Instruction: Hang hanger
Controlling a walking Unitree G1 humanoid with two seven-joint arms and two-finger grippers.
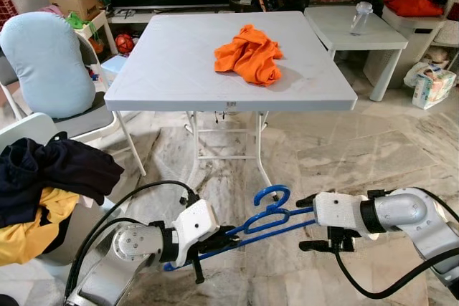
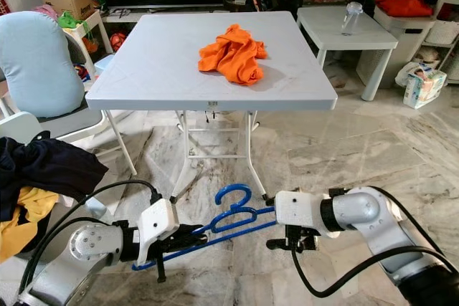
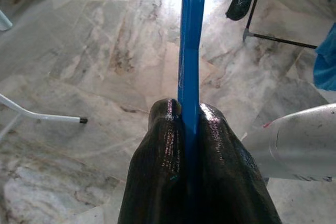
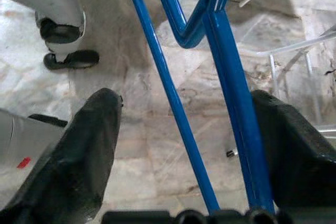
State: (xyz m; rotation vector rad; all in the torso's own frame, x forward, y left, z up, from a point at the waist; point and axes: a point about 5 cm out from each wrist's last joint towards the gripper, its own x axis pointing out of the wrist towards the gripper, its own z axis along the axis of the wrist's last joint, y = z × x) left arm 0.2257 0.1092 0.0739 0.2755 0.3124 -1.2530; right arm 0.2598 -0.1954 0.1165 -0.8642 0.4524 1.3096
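Over the marble floor (image 1: 344, 155) before the tabletop (image 1: 179, 69), my left tool (image 3: 190, 124) pinches the blue hanger (image 1: 269, 213) level so my right tool (image 4: 184, 124), spread, can straddle its 2 bars.

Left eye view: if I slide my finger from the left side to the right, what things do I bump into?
Pile of dark clothes → left gripper → blue hanger → right gripper → silver right arm. The left gripper pinches the hanger; the right one is open around it.
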